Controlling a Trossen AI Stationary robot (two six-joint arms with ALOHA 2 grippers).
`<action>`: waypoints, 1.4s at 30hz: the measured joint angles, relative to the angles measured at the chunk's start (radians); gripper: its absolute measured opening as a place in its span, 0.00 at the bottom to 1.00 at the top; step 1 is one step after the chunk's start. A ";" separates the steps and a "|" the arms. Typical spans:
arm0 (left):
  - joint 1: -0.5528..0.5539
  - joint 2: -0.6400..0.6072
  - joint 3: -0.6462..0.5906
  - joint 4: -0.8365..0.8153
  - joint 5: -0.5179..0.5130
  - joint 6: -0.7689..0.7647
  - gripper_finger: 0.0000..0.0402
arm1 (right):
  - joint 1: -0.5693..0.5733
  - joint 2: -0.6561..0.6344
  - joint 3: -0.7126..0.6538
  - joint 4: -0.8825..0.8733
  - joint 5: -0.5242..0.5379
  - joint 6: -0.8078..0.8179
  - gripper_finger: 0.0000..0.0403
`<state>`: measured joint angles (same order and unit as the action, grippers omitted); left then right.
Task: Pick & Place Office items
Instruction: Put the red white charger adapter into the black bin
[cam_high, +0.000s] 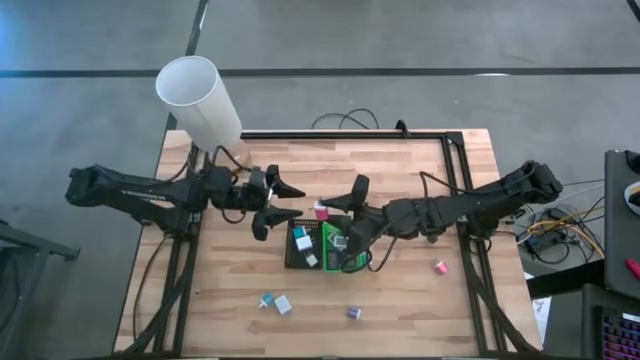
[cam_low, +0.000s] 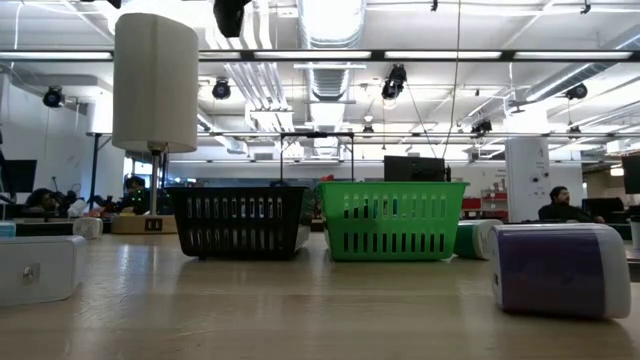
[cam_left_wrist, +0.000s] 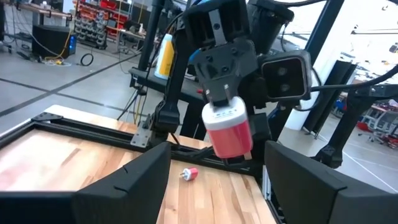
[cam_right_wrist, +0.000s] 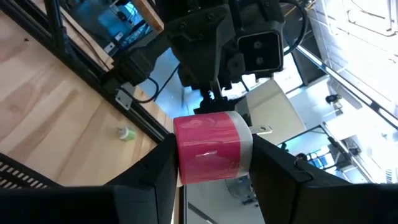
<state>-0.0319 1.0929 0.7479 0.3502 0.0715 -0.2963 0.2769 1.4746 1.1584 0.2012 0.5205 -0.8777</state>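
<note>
Your right claw (cam_high: 340, 207) is clamped on a pink-and-white item (cam_high: 321, 209), held above the bench (cam_high: 400, 300) just behind the black tray (cam_high: 296, 262) and green tray (cam_high: 352, 262). Your left claw (cam_high: 290, 200) faces it, fingers apart, empty

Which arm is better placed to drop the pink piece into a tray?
Right, probably: the right gripper holds the pink piece just beside the trays; the left gripper is open, empty.
</note>
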 joint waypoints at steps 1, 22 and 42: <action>0.000 0.008 0.000 0.004 0.000 -0.001 0.66 | -0.002 0.000 0.000 0.000 -0.001 0.003 0.39; 0.002 0.238 0.199 0.015 0.049 0.055 0.66 | -0.006 0.000 -0.001 -0.003 -0.006 0.013 0.39; 0.002 0.232 0.230 -0.056 0.052 0.082 0.66 | -0.005 0.000 -0.001 -0.003 -0.006 0.006 0.39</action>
<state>-0.0299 1.3251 0.9775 0.2939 0.1238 -0.2140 0.2718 1.4750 1.1576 0.1982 0.5150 -0.8715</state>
